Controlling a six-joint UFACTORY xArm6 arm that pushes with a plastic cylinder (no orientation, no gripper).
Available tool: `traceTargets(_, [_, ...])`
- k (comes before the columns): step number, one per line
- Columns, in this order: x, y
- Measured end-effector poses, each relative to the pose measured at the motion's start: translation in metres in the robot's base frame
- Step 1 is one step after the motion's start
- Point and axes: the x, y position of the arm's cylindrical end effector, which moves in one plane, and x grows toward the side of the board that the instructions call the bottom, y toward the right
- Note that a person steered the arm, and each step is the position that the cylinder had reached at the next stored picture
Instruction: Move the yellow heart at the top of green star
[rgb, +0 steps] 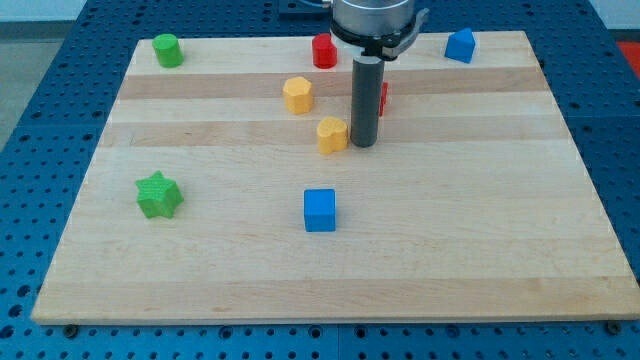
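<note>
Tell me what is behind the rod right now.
A red block shows only as a sliver past the rod's right edge; its shape is hidden. My tip sits just right of the yellow heart.

You see a pale wood-striped table (480, 230) — yellow heart (332, 133), green star (158, 194), blue cube (320, 210), red cylinder (324, 50) near its far edge.

Nothing to read here: no text, label, brand or number on the board (330, 270) or the blocks, as far as this view shows.
</note>
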Motion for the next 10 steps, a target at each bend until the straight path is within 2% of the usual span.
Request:
traceTargets(3, [-0.005,-0.019])
traceTargets(8, [-0.004,-0.154])
traceTargets(9, [0.009,-0.167])
traceTargets(10, [0.047,-0.164])
